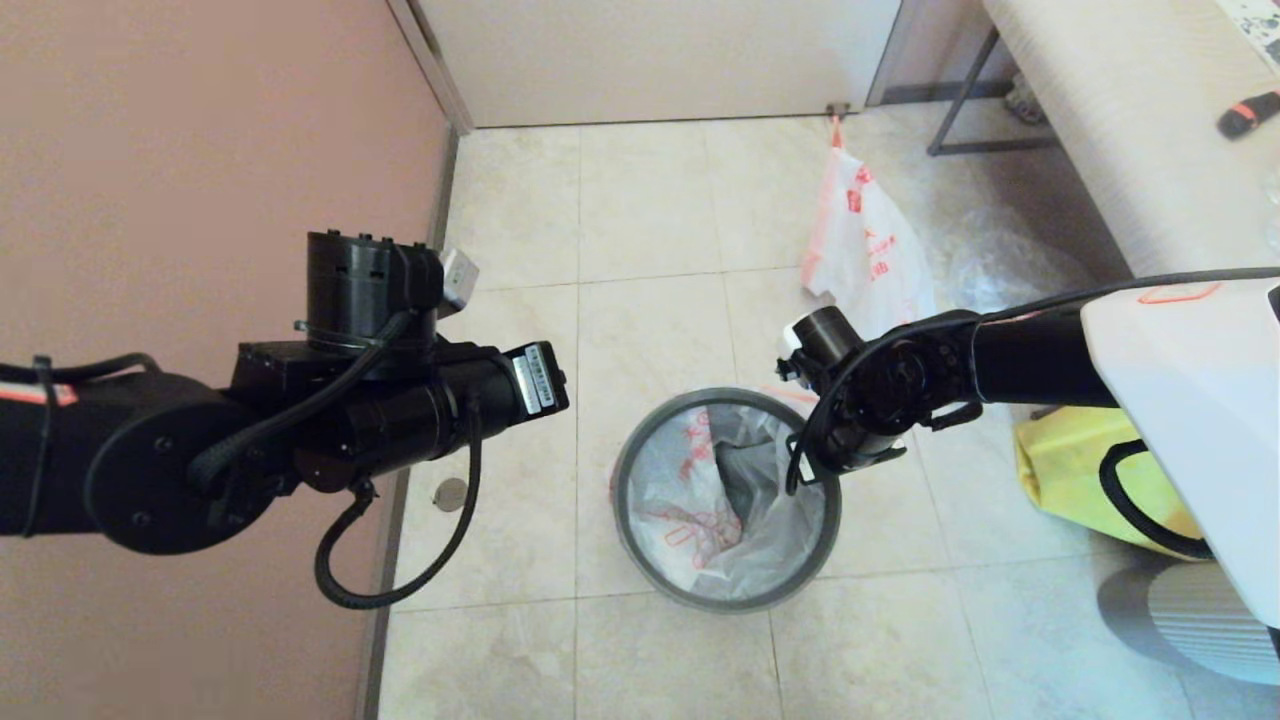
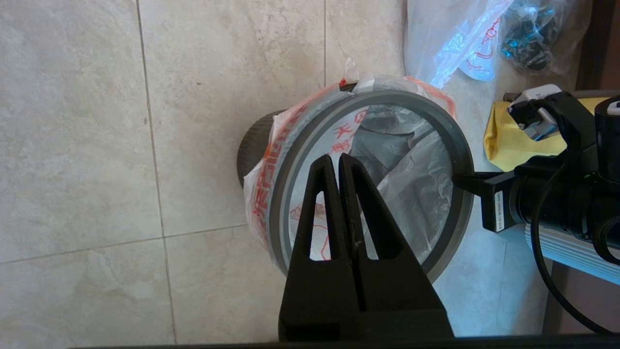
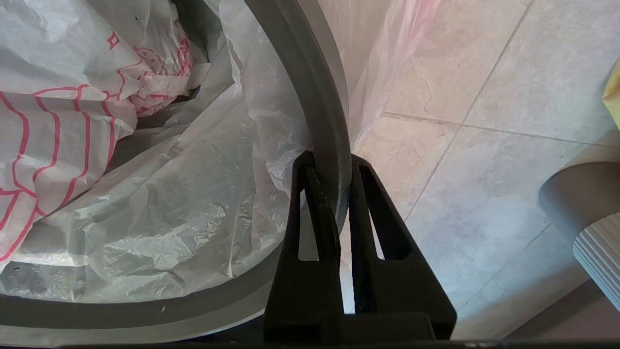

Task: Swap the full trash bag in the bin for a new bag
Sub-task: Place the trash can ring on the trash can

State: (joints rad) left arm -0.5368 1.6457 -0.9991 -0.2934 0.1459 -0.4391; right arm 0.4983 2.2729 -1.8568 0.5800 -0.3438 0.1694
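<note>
Now my right gripper (image 3: pixel 329 162) pinches the hoop (image 3: pixel 310 87) over the new bag (image 3: pixel 145 194); I'd press evenly. Left gripper (image 2: pixel 337 162) shut, empty.

A beige tiled floor (image 1: pixel 660 220) carried everything. The bin (image 1: pixel 727 498) stood on it. Behind the bin lay the full trash bag (image 1: pixel 868 250); a yellow tote (image 1: pixel 1070 470) sat to the bin's right.
</note>
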